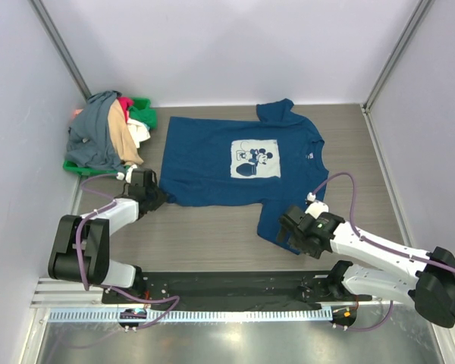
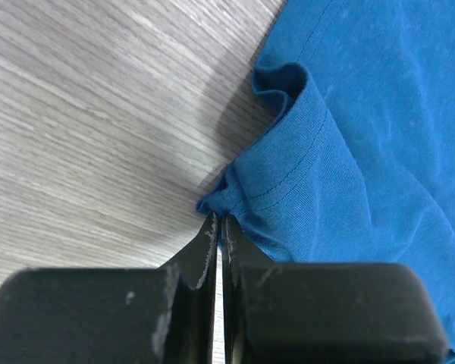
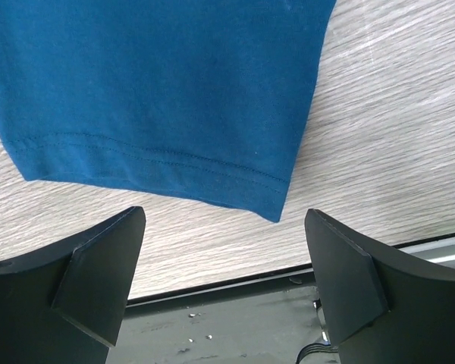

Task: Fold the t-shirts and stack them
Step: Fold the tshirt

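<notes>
Shirt [image 1: 212,163]: navy blue, white cartoon print, spread flat mid-table [image 1: 212,235], one sleeve toward the near edge.
Left gripper [image 2: 218,227]: fingers pinched onto the shirt's bunched near hem corner.
Right gripper [image 3: 224,220]: fingers apart, sleeve hem just beyond the tips, untouched.

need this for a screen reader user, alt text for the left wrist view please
The left end effector is shut on a bunched hem corner of the navy blue t-shirt, its two black fingers pressed together at the bottom of the frame. The shirt fills the right side, bare grey wood-grain table the left.
</notes>
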`<state>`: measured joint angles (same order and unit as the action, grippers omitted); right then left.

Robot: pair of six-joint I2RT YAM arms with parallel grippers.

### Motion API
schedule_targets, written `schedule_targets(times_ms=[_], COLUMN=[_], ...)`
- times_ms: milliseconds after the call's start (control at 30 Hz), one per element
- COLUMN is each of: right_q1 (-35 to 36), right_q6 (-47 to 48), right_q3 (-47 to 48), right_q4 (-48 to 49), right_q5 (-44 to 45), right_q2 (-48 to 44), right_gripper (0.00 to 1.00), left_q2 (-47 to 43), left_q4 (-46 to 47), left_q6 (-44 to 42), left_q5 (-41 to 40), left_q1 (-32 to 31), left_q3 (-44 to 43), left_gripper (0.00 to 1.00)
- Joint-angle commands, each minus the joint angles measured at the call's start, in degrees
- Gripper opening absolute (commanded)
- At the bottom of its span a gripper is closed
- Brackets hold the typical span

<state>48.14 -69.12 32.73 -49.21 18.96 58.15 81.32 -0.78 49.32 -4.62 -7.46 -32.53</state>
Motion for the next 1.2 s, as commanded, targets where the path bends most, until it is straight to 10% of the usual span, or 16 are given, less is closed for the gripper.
schedule_targets(times_ms=[0,467,767,1167], right_q1=[0.55,0.38,-0.06,-0.24], right_q6=[-2.34,2.76,3.82,3.03], right_q3=[-0.82,-3.81,-4.87,2.15], right_q4=[0.78,11.94,12.12,0.45], right_q5=[3.10,3.62,3.36,6.35], right_q2=[0.47,7.86,4.78,-4.01], right_gripper=[0.90,0.57,0.03,0.01], left_q2=[-1.16,-1.78,-4.85,-19.43], left_q4=[-2.04,-2.83,-6.68,-18.11], left_q6=[-0.54,-0.63,0.24,4.73], left_q5=[0.40,0.23,-0.83,0.40], left_q1=[-0.01,-0.01,0.08,-0.01], left_q3=[1.68,2.04,2.39,3.44], left_gripper=[0.00,0.00,0.00,0.00])
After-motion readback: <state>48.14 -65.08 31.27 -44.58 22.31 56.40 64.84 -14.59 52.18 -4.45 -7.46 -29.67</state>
